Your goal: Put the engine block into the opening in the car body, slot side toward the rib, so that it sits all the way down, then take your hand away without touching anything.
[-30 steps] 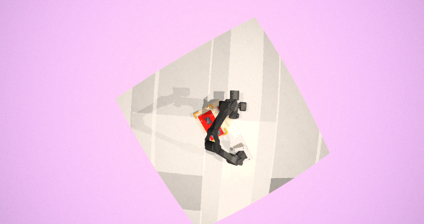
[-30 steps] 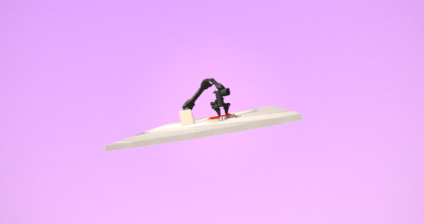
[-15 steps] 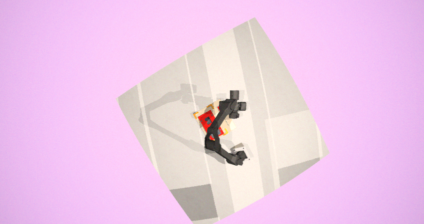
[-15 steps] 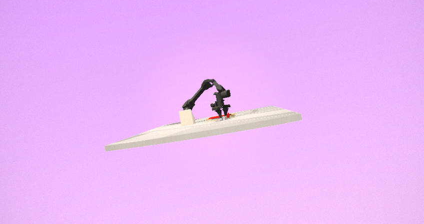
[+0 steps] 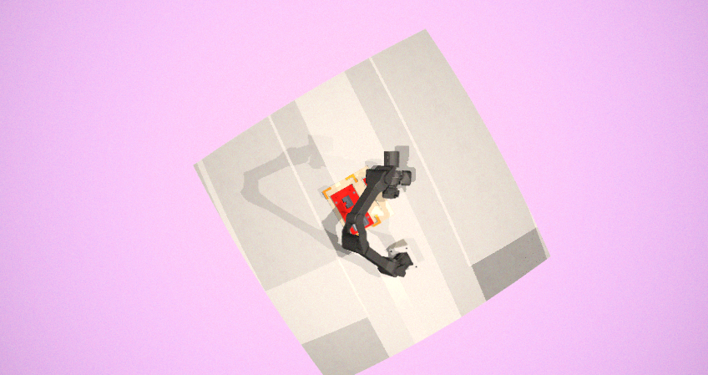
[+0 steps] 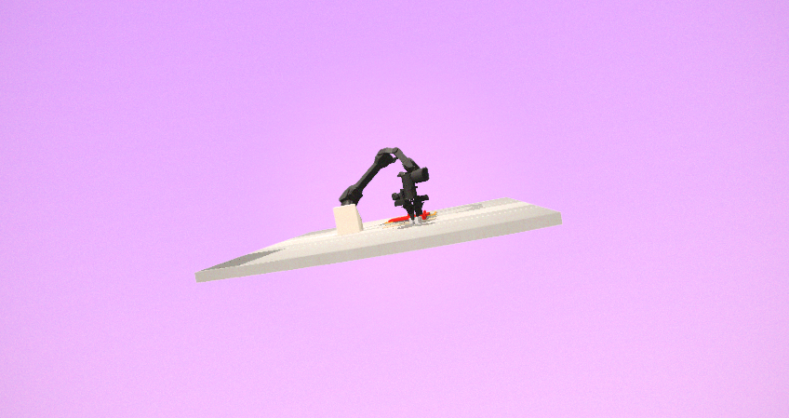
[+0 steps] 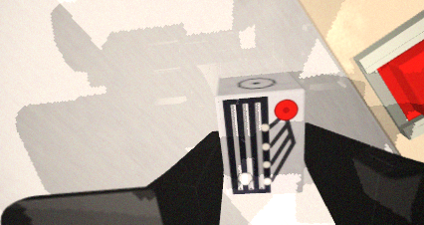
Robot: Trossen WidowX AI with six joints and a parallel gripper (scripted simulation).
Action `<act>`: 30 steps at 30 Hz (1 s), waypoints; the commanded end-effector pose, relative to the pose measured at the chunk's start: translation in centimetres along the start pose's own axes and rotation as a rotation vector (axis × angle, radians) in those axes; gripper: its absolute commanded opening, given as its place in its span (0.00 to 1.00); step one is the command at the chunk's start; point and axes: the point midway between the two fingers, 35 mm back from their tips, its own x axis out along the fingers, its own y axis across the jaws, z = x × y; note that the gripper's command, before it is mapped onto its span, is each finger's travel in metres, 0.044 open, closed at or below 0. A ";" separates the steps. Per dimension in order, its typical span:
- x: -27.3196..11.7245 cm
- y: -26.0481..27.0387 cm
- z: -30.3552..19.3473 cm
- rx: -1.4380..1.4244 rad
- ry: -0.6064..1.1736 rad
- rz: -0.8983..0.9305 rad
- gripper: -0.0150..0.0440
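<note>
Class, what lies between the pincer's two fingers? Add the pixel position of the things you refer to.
The engine block [image 7: 284,160], gripped by the pincer [image 6: 415,221] [image 7: 264,150]; the wrist view shows it.
</note>
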 end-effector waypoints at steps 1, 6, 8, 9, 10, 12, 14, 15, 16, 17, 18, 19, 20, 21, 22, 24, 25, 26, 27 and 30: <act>-0.1 0.0 -0.1 0.075 0.001 -0.004 0.25; -0.4 0.0 -0.1 0.249 0.000 -0.004 0.25; -0.6 0.0 -0.2 0.319 0.000 -0.004 0.25; -0.6 0.0 -0.2 0.354 0.000 -0.003 0.25; -0.7 0.0 -0.2 0.389 0.000 -0.003 0.25; -0.8 0.0 -0.2 0.458 0.000 -0.003 0.25; -1.0 0.0 -0.3 0.528 0.000 -0.003 0.25; -1.0 0.0 -0.3 0.563 0.000 -0.003 0.25; -1.1 0.0 -0.3 0.598 0.000 -0.003 0.25; -1.2 0.0 -0.3 0.632 0.000 -0.003 0.25; -1.2 0.0 -0.3 0.667 0.000 -0.003 0.25; -1.3 0.0 -0.3 0.702 0.000 -0.003 0.25; -1.4 0.0 -0.4 0.737 0.000 -0.003 0.25; -1.4 0.0 -0.4 0.772 0.000 -0.002 0.25; -1.5 0.0 -0.4 0.806 0.000 -0.002 0.25; -1.6 0.0 -0.4 0.876 0.000 -0.002 0.25; -1.7 0.0 -0.4 0.911 0.000 -0.002 0.25; -1.8 0.0 -0.4 0.946 0.000 -0.002 0.25; -1.8 0.0 -0.5 0.981 0.000 -0.002 0.25; -2.0 0.0 -0.5 1.085 -0.001 -0.002 0.25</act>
